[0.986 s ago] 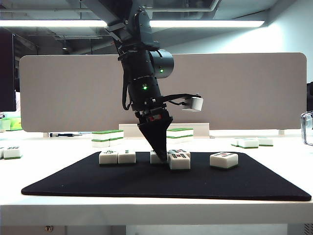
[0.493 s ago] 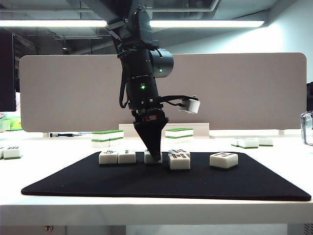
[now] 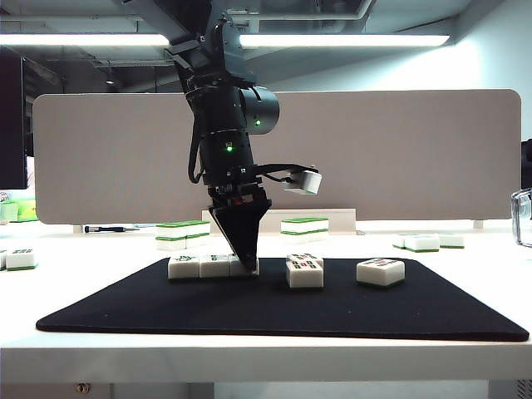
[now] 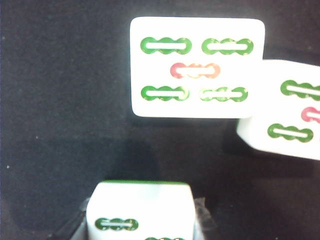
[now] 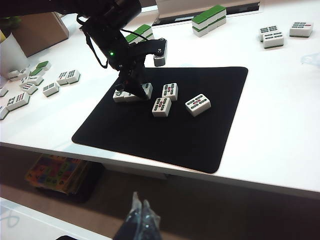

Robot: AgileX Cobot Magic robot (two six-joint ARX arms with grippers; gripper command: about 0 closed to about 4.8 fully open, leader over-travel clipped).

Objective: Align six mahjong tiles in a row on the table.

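We look across the white surface from left to right. A black mat covers its middle, and the mahjong tiles of the row lie on it: small white blocks, each with a thin green base and green and red bar marks on its white face.

At the mat's left, two tiles sit side by side, touching. Right beside them the left gripper points straight down, its jaws clenched on a third tile that rests on the mat against the pair. In the left wrist view this held tile shows between the fingertips, white with a green bar mark.

To the right, after a gap, two more tiles lie close together, one behind the other; up close, one tile shows four green bars around a red one, and its neighbour lies tilted against its corner. Further right a sixth tile lies alone, turned askew.

The right gripper is held above the surface's height, out past its front edge, well apart from the tiles, its jaws pressed together on nothing.
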